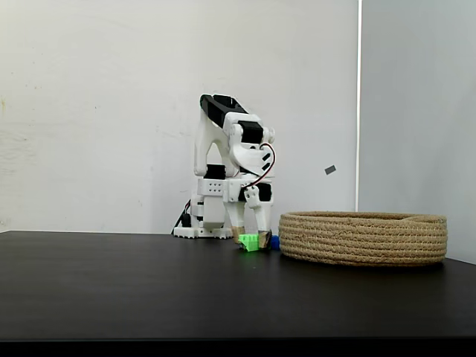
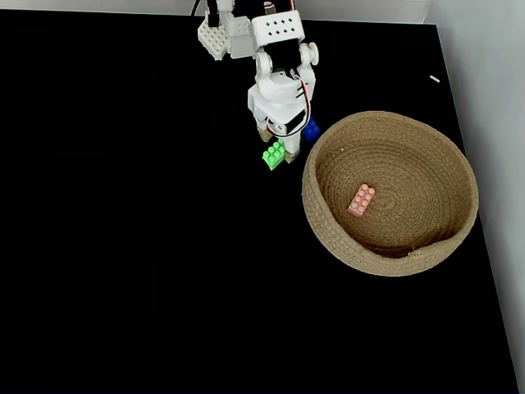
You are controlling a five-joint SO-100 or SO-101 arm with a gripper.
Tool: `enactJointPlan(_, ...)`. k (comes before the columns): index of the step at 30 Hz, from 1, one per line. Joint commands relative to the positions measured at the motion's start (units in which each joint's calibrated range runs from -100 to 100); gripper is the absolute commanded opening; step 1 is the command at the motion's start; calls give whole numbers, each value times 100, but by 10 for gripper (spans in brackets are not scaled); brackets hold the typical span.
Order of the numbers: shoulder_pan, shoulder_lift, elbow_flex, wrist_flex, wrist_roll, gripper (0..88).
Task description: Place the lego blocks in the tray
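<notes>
Coiled tan rope basket (image 2: pixel 443 246), rough and ribbed. Glossy studded plastic: pink brick (image 2: pixel 361 199), green brick (image 2: pixel 274 154), blue brick (image 2: pixel 311 131). Smooth white and black plastic arm (image 1: pixel 234 171). Matt black counter (image 1: pixel 149 282). Matt white wall (image 1: pixel 97 111).

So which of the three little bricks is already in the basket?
The pink brick. It lies inside the basket, while the green and blue ones sit on the table beside it.
</notes>
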Motion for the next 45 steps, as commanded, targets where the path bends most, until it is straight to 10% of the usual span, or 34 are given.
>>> enactJointPlan(1, -38, 43, -25, -218, -73, 0)
enactJointPlan(15, -384, -670, -3673, 2073, 117, 0)
enactJointPlan(27, -1373, 447, -4768, 832, 352, 5)
enactJointPlan(33, -1439, 422, -4157, 190, 396, 325)
enactJointPlan(45, -1266, -877, -3153, 1598, 977, 338)
